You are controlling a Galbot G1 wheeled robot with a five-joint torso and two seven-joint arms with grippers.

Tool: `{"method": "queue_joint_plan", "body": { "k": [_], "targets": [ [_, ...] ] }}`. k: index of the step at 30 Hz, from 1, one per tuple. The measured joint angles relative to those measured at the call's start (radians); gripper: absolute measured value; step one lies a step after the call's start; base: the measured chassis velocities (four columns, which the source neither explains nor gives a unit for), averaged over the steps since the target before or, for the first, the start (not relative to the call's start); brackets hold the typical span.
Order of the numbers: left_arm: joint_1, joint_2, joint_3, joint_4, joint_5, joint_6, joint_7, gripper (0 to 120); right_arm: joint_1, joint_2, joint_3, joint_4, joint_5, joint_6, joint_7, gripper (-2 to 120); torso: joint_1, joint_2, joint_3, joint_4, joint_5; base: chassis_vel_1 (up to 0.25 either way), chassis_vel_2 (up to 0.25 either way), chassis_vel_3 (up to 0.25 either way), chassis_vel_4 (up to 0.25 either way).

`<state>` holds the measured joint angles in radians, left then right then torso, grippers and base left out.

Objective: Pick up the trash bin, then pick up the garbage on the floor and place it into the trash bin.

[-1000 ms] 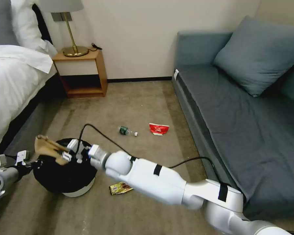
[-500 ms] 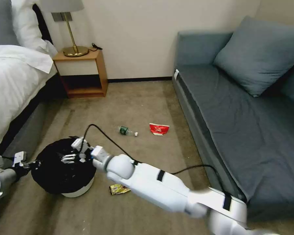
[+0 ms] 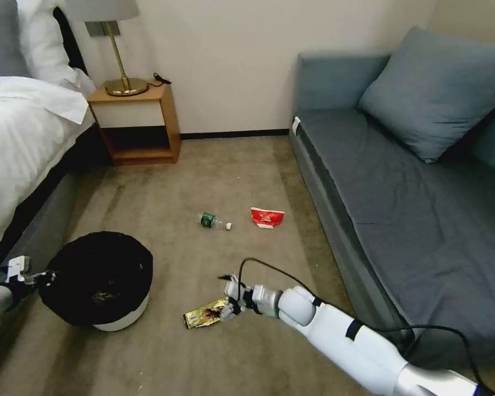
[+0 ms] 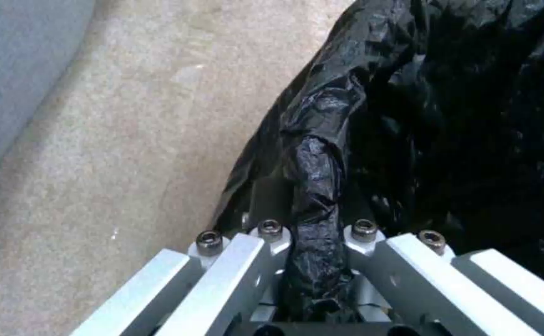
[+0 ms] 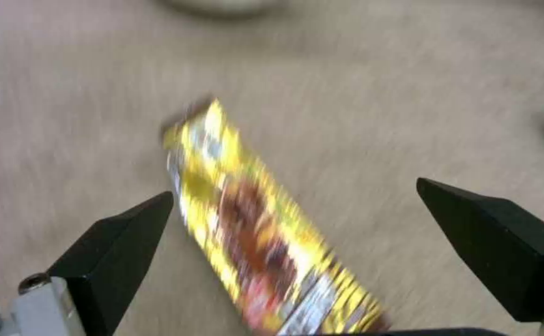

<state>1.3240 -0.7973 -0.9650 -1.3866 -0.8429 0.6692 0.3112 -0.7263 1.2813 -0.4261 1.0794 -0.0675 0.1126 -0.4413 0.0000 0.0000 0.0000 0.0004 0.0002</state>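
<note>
The trash bin point(image 3: 118, 318) is a low white bin lined with a black bag point(image 4: 458, 116), standing at the left on the carpet. My left gripper point(image 3: 45, 276) is shut on the bag-covered rim at the bin's left side; the left wrist view shows the folded rim pinched in the left gripper point(image 4: 312, 224). A brown scrap point(image 3: 101, 297) lies inside the bin. The gold-yellow snack wrapper point(image 3: 205, 314) lies on the floor right of the bin. My right gripper point(image 3: 231, 303) hovers at its right end, open. In the right wrist view the wrapper point(image 5: 253, 233) lies between the spread black fingers point(image 5: 122, 242).
A small clear bottle point(image 3: 213, 221) with a green label and a red-and-white packet point(image 3: 267, 218) lie farther out on the carpet. The grey sofa point(image 3: 401, 209) runs along the right, the bed point(image 3: 16, 143) along the left, with a wooden nightstand point(image 3: 137, 124) at the back.
My right gripper held brown paper above the bin, let it go there, then swung right and down to the gold wrapper. The bin and left gripper shifted slightly left.
</note>
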Motion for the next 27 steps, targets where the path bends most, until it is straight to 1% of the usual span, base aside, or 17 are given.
{"method": "queue_joint_plan", "body": {
  "k": [1, 4, 6, 9, 11, 12, 13, 15, 16, 17, 19, 20, 22, 23, 25, 26, 27],
  "targets": [
    [0.006, 0.000, -0.004, -0.006, -0.001, 0.000, 0.000, 4, -0.009, 0.025, 0.015, -0.051, -0.048, 0.013, -0.002, 100, 0.000, 0.000, 0.000, 0.0000, 0.0001, 0.000, 0.000, 0.000, 0.000],
    [0.009, -0.001, -0.007, -0.010, -0.001, 0.000, 0.000, 4, -0.014, 0.041, 0.026, -0.081, -0.073, 0.021, -0.002, 100, 0.000, 0.000, 0.000, -0.0002, 0.0000, 0.000, 0.000, 0.000, 0.000],
    [0.010, -0.001, -0.008, -0.012, -0.002, 0.000, -0.001, 4, -0.019, 0.073, 0.037, -0.136, -0.106, 0.027, 0.000, 100, 0.000, 0.000, 0.000, -0.0004, -0.0001, 0.000, 0.000, 0.000, 0.000],
    [0.010, 0.000, -0.008, -0.013, -0.004, 0.001, -0.001, 4, -0.017, 0.099, 0.039, -0.173, -0.118, 0.023, 0.021, 95, 0.000, 0.000, 0.000, -0.0002, -0.0001, 0.000, 0.000, 0.000, 0.000],
    [0.009, 0.000, -0.008, -0.020, -0.006, 0.001, -0.001, 4, -0.008, 0.127, 0.045, -0.207, -0.118, 0.016, 0.042, 82, 0.000, 0.000, 0.000, -0.0003, -0.0002, 0.000, 0.000, 0.000, 0.000],
    [0.009, 0.000, -0.008, -0.020, -0.006, 0.001, -0.001, 4, -0.008, 0.127, 0.045, -0.207, -0.118, 0.016, 0.042, 82, 0.000, 0.000, 0.000, -0.0003, -0.0002, 0.000, 0.000, 0.000, 0.000],
    [0.009, 0.000, -0.008, -0.021, -0.007, 0.001, -0.001, 4, -0.006, 0.133, 0.046, -0.215, -0.121, 0.014, 0.046, 79, 0.000, 0.000, 0.000, -0.0003, -0.0001, 0.000, 0.000, 0.000, 0.000],
    [0.010, -0.001, -0.008, -0.022, -0.008, 0.003, -0.004, 4, -0.004, 0.153, 0.054, -0.234, -0.143, 0.014, 0.047, 68, 0.000, 0.000, 0.000, -0.0004, -0.0002, 0.000, 0.000, 0.000, 0.000],
    [0.010, -0.001, -0.008, -0.022, -0.008, 0.003, -0.004, 4, -0.004, 0.153, 0.054, -0.234, -0.143, 0.014, 0.047, 68, 0.000, 0.000, 0.000, -0.0004, -0.0002, 0.000, 0.000, 0.000, 0.000],
    [0.010, -0.002, -0.009, -0.022, -0.008, 0.004, -0.005, 4, -0.004, 0.158, 0.057, -0.241, -0.156, 0.015, 0.045, 65, 0.000, 0.000, 0.000, -0.0004, -0.0002, 0.000, 0.000, 0.000, 0.000],
    [0.013, -0.002, -0.014, -0.022, -0.009, 0.005, -0.006, 4, -0.005, 0.169, 0.060, -0.256, -0.203, 0.021, 0.022, 54, 0.000, 0.000, 0.000, -0.0003, -0.0002, 0.000, 0.000, 0.000, 0.000],
    [0.014, -0.002, -0.016, -0.022, -0.009, 0.005, -0.006, 4, -0.005, 0.173, 0.060, -0.262, -0.214, 0.025, 0.021, 50, 0.000, 0.000, 0.000, -0.0003, -0.0003, 0.000, 0.000, 0.000, 0.000],
    [0.015, -0.002, -0.017, -0.022, -0.009, 0.005, -0.006, 4, -0.005, 0.175, 0.060, -0.264, -0.217, 0.027, 0.021, 48, 0.000, 0.000, 0.000, -0.0004, -0.0003, 0.000, 0.000, 0.000, 0.000],
    [0.017, -0.002, -0.020, -0.022, -0.011, 0.005, -0.006, 4, -0.005, 0.182, 0.062, -0.272, -0.222, 0.029, 0.022, 42, 0.000, 0.000, 0.000, -0.0005, -0.0002, 0.000, 0.000, 0.000, 0.000],
    [0.019, -0.001, -0.025, -0.024, -0.012, 0.005, -0.006, 4, -0.002, 0.186, 0.062, -0.279, -0.223, 0.028, 0.019, 32, 0.000, 0.000, 0.000, -0.0003, -0.0002, 0.000, 0.000, 0.000, 0.000],
    [0.019, -0.001, -0.025, -0.024, -0.012, 0.005, -0.006, 4, -0.002, 0.186, 0.062, -0.279, -0.223, 0.028, 0.019, 32, 0.000, 0.000, 0.000, -0.0003, -0.0002, 0.000, 0.000, 0.000, 0.000],
    [0.020, -0.001, -0.026, -0.024, -0.013, 0.005, -0.006, 4, 0.001, 0.186, 0.061, -0.281, -0.223, 0.028, 0.017, 28, 0.000, 0.000, 0.000, -0.0003, -0.0002, 0.000, 0.000, 0.000, 0.000]
  ]
}}
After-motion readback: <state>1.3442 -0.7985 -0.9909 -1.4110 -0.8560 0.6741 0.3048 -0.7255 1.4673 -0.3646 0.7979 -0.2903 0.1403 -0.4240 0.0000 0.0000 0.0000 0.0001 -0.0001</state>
